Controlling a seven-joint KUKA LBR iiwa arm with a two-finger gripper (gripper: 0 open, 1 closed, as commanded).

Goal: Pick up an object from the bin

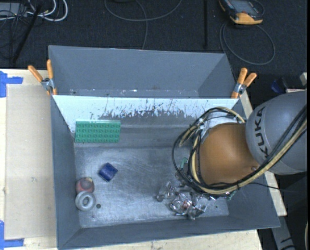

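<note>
My gripper [183,200] is low over the bin floor at the front right, its metal parts showing just under the arm's orange cover. A small reddish spot [185,206] shows among those metal parts; what it is I cannot make out. A small blue block [108,171] lies on the floor well to the gripper's left. Further left, near the front left corner, a grey ring [85,201] lies flat, with a reddish-brown round thing [85,184] touching it from behind.
A green studded plate [96,131] lies at the back left, where the floor meets the back wall. The arm with its orange cover and looped cables hangs over the bin's right side.
</note>
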